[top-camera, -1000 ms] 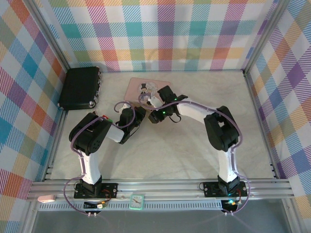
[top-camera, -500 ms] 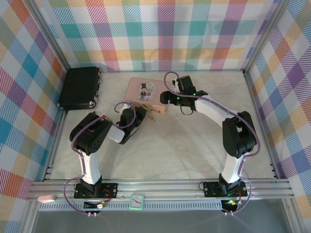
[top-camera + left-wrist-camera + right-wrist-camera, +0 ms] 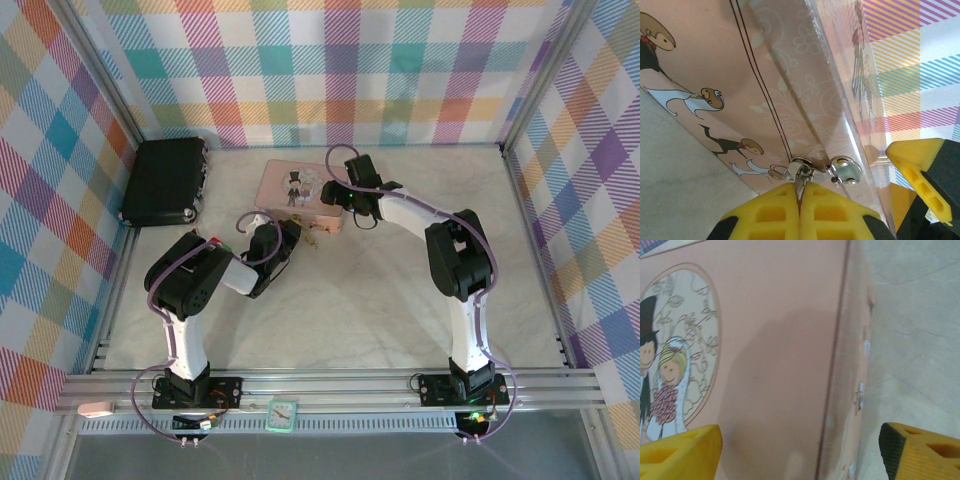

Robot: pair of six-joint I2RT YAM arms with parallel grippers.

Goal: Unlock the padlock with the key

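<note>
My left gripper is shut on a thin silvery metal blade, seemingly the key. Its tip meets a silvery loop beside the hasp fitting on the pink tin. In the top view the left gripper sits at the tin's front edge, with a tiny brass piece, apparently the padlock, just right of its tips. My right gripper is open, one finger over the tin's lid and the other beyond its right end. It holds nothing.
The pink tin lies at the back centre of the marble table. A black case sits in the back left corner. Checked walls enclose three sides.
The right gripper let go near the padlock, opened wide, pulled back and now hovers over the tin's right end. The left gripper has stayed shut in place.
</note>
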